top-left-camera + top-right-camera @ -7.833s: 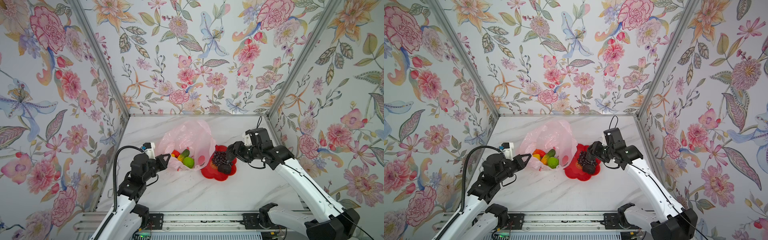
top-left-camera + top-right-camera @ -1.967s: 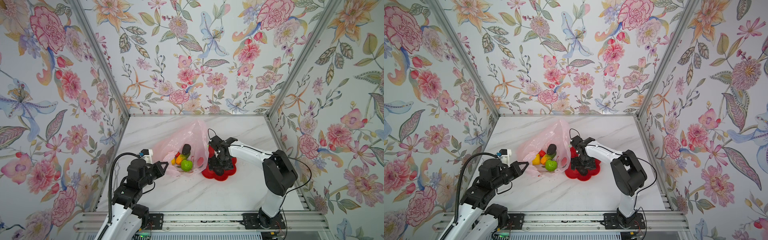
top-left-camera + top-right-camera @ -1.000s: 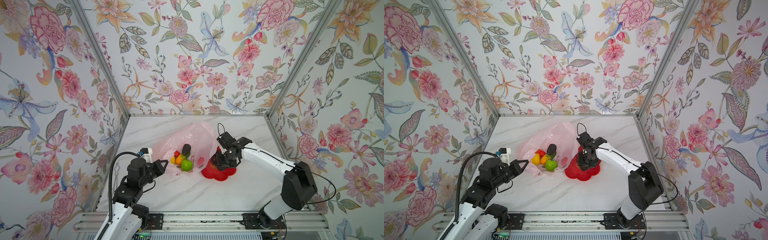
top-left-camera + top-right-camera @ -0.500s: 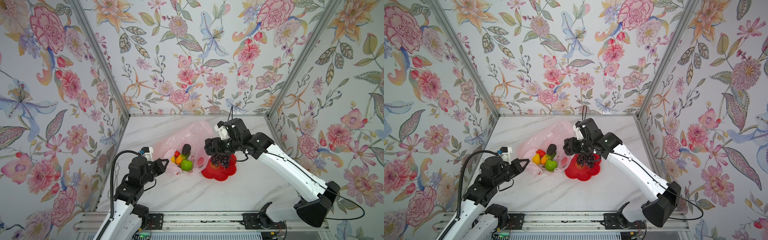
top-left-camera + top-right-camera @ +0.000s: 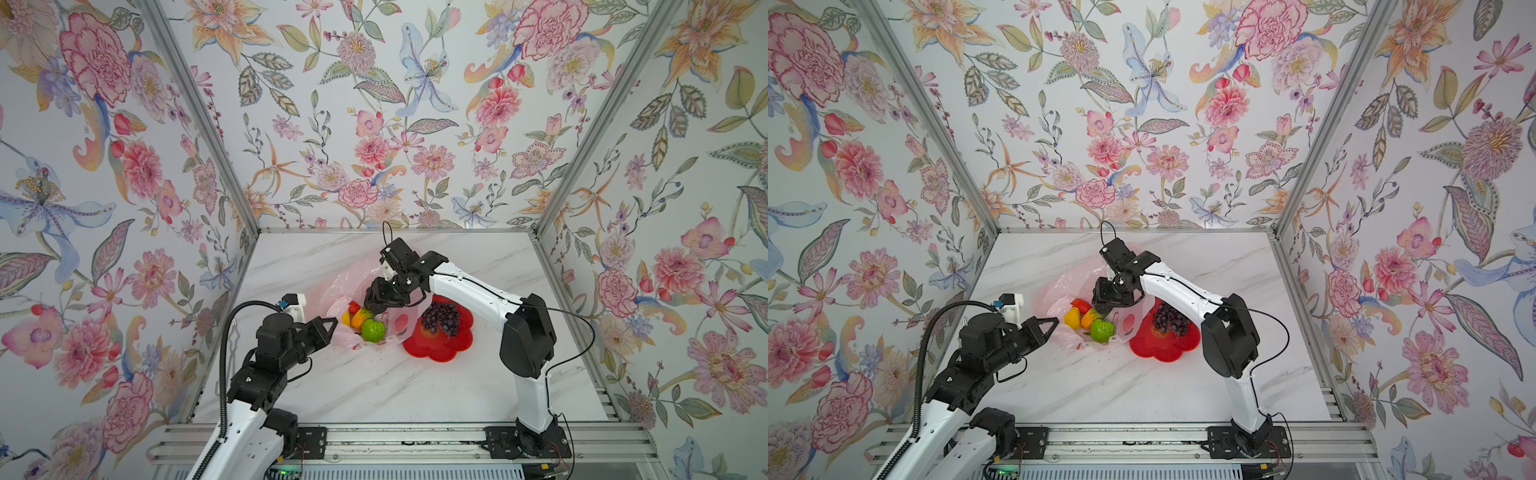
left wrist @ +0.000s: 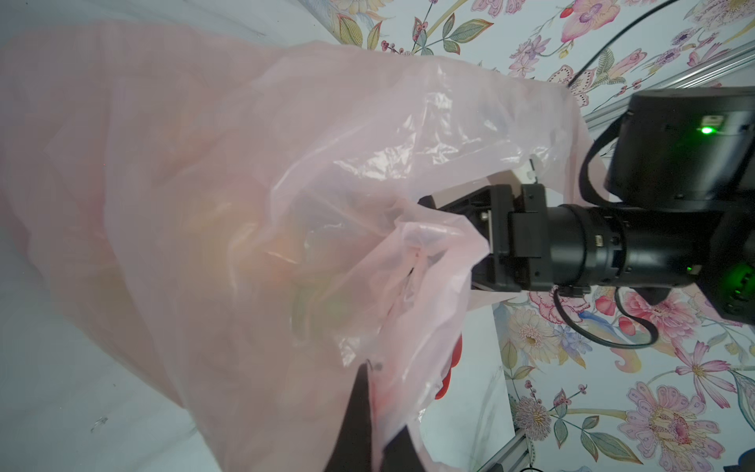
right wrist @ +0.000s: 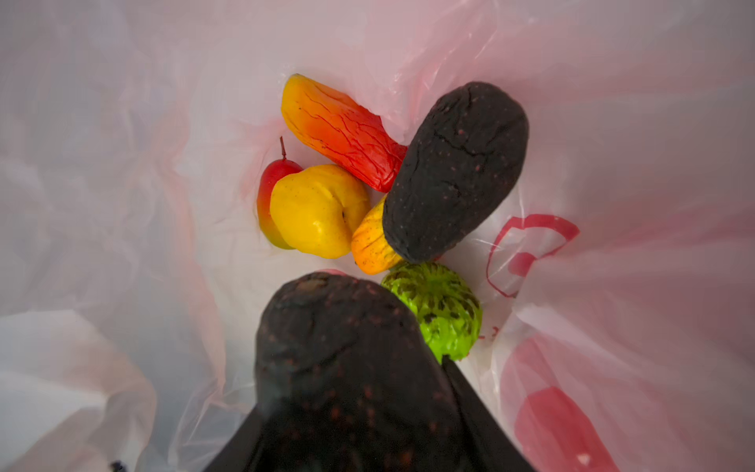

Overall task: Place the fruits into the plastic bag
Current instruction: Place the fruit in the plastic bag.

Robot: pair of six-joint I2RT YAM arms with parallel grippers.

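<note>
On the surface [image 5: 374, 386] the plastic bag [image 5: 334, 286] lies just left of the dish [image 5: 440, 348] bearing the grapes [image 5: 441, 318], with fruits [image 5: 365, 322] inside the bag and an avocado [image 7: 347, 367] above them in the right claw [image 5: 375, 306].

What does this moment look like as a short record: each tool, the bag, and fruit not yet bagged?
left tool: shut, pinching the plastic bag at its rim
right tool: over the bag's mouth, gripping a black avocado
in bag: lemon, lime, second avocado, others
outside bag: grapes, on the red dish
</note>
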